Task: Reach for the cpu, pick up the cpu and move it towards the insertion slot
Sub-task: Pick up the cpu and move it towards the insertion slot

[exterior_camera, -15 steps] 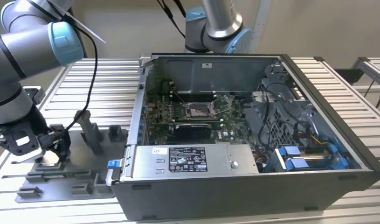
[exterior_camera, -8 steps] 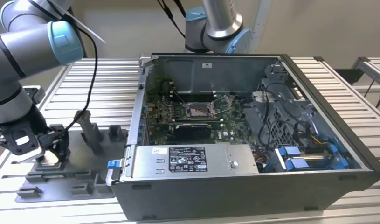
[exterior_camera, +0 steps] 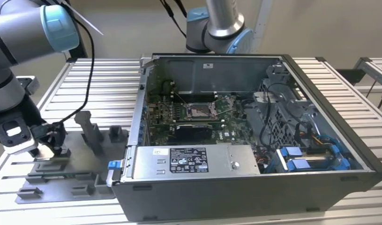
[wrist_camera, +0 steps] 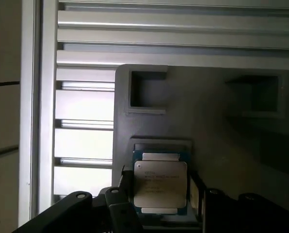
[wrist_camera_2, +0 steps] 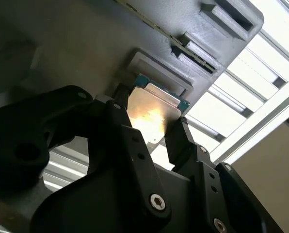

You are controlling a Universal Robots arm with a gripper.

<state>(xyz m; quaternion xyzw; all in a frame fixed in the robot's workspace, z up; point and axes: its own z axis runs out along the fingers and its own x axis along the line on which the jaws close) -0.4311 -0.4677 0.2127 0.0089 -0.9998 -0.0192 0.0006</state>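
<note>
The cpu (wrist_camera: 160,180), a flat square chip with a silvery top, sits between my two black fingers in both wrist views. My gripper (wrist_camera: 160,184) is shut on the cpu (wrist_camera_2: 153,114), a finger against each of two opposite edges, just over a shallow square pocket of the grey fixture plate (wrist_camera_2: 86,43). In the exterior view my gripper (exterior_camera: 47,149) is low over the fixture plate (exterior_camera: 59,180) at the exterior view's left. The insertion slot (exterior_camera: 199,111), a shiny metal frame with a dark centre, lies on the green board inside the open computer case, well to the right of my gripper.
Grey fixture blocks (exterior_camera: 91,131) stand upright on the plate beside my gripper. The case's side wall (exterior_camera: 136,117) and the power supply (exterior_camera: 194,160) lie between the plate and the socket. A second arm's base (exterior_camera: 217,28) stands behind the case. A ribbed aluminium table (exterior_camera: 103,89) lies under everything.
</note>
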